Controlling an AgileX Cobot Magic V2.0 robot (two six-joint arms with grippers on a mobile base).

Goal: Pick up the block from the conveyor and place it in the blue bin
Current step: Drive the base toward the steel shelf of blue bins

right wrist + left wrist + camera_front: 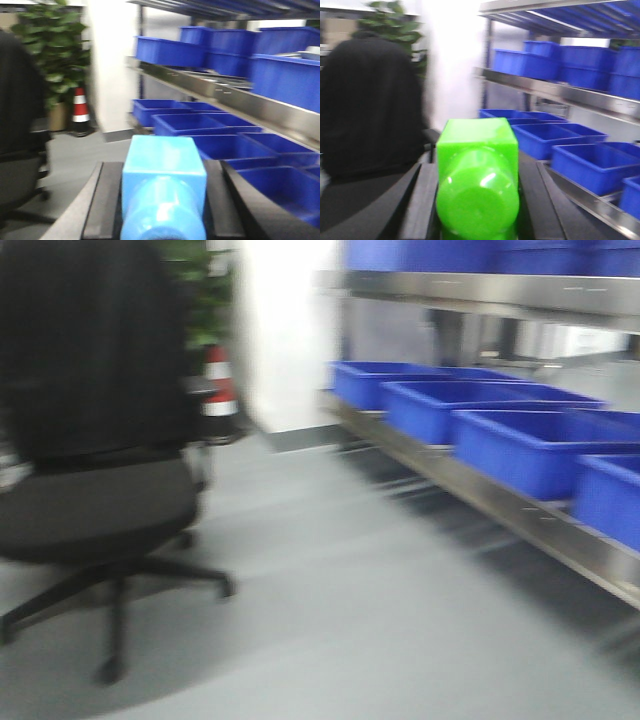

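My left gripper (478, 150) is shut on a bright green block (477, 175), square at the far end and round toward the camera, clamped between the two black fingers (422, 200). My right gripper (164, 172) is shut on a light blue block (164, 185) of the same shape, held between its black fingers (105, 200). Open blue bins (530, 445) stand in a row on a low steel shelf at the right; they also show in the left wrist view (585, 165) and the right wrist view (200, 125). The conveyor is out of view. The frames are motion-blurred.
A black office chair (95, 440) stands at the left on the grey floor. A red-and-white cone (218, 385) and a potted plant (50, 45) stand by a white pillar (285, 330). More blue bins (225, 45) fill the upper steel shelves (480, 290).
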